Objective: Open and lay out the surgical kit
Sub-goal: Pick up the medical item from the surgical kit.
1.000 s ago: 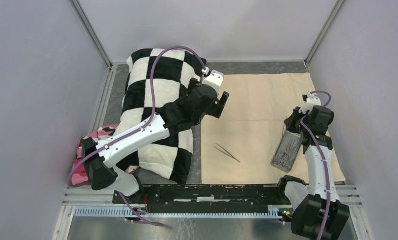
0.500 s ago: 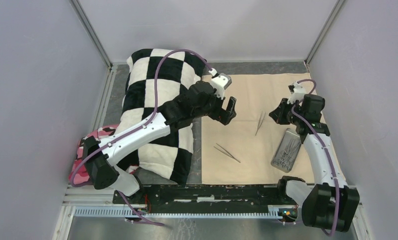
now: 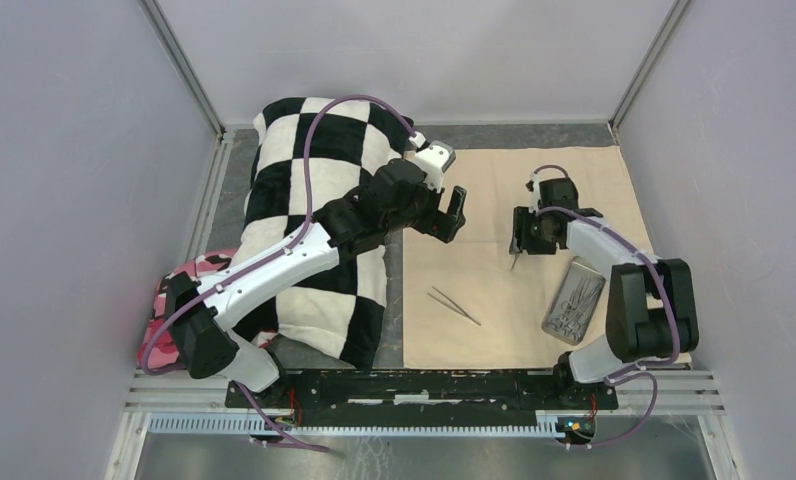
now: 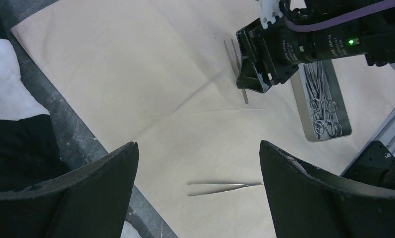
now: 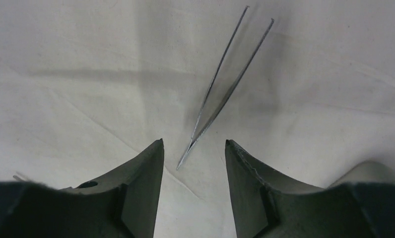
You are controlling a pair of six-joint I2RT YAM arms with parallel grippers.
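The surgical kit's beige cloth wrap (image 3: 494,185) lies spread flat. On its right side sits the grey metal tray (image 3: 574,300) with scissor-handled forceps (image 4: 324,106) in it. One pair of tweezers (image 3: 455,306) lies near the front. A second pair of tweezers (image 5: 225,84) lies on the cloth, its joined end between the fingertips of my right gripper (image 5: 194,143), which is open and low over it. My left gripper (image 3: 452,218) hovers wide open above the cloth's left part, with the front tweezers (image 4: 224,187) seen below it.
A black-and-white checkered pillow (image 3: 314,200) fills the left of the table beside the cloth. A pink camouflage cloth (image 3: 189,280) pokes out at its near left. Grey walls close in the sides and back. A bare grey strip (image 3: 394,300) runs between pillow and cloth.
My right gripper has swung left from the tray to mid-cloth with the second tweezers, then opened and let them go. The left gripper shifted slightly and stays open.
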